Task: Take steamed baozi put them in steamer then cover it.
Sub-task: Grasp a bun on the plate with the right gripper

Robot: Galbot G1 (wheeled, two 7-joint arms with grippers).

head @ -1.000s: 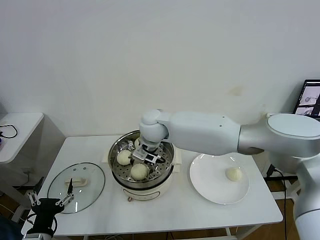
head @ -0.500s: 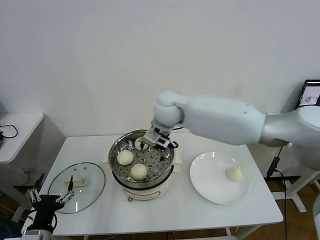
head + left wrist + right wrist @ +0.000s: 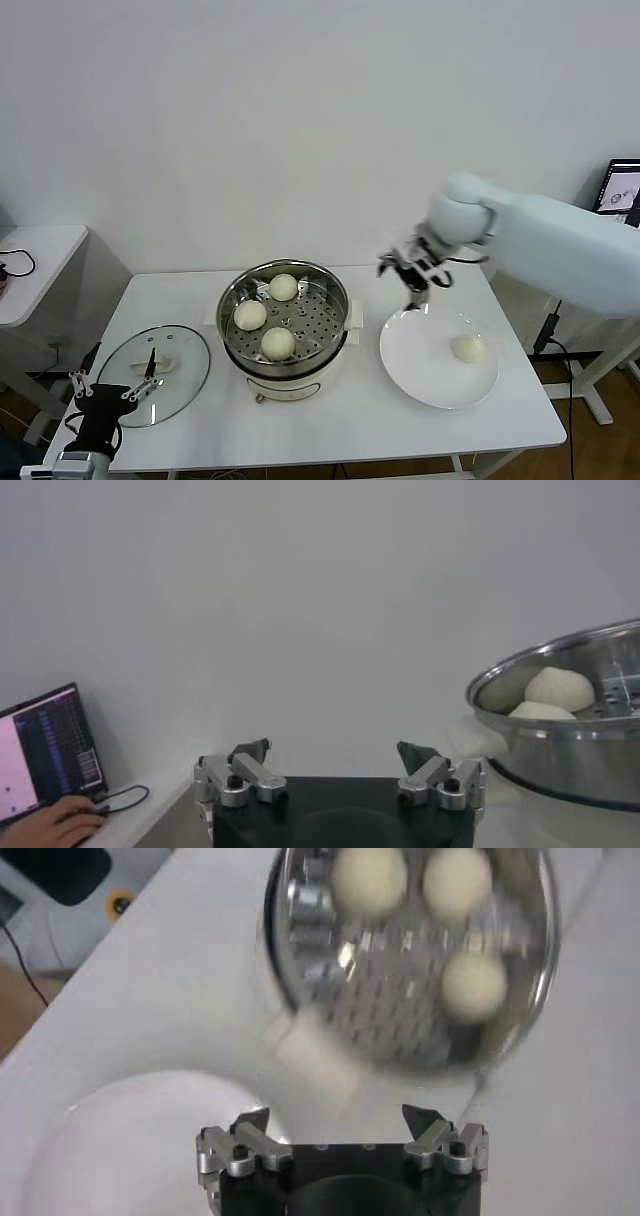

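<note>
The steel steamer [image 3: 340, 300] stands on its cream pot base in the middle of the table and holds three baozi [image 3: 284, 287] [image 3: 250, 314] [image 3: 278, 342]. A fourth baozi [image 3: 467, 348] lies on the white plate [image 3: 425, 375] to the right. My right gripper [image 3: 412, 272] is open and empty in the air between steamer and plate, above the plate's far left rim. The right wrist view shows the steamer [image 3: 300, 978] with its three baozi [image 3: 369, 876] and the plate [image 3: 110, 1128]. The glass cover [image 3: 185, 375] lies on the table at the left. My left gripper [image 3: 110, 392] is open, high above the table by the cover.
A small white side table [image 3: 35, 250] stands at the far left. A laptop [image 3: 50, 750] with a hand on it shows in the left wrist view. A screen [image 3: 622, 195] sits at the right edge. The steamer rim [image 3: 560, 730] rises close to the left gripper.
My right gripper has left the steamer and swung right towards the plate, empty. A third baozi now lies at the steamer's far side. The left gripper has barely shifted.
</note>
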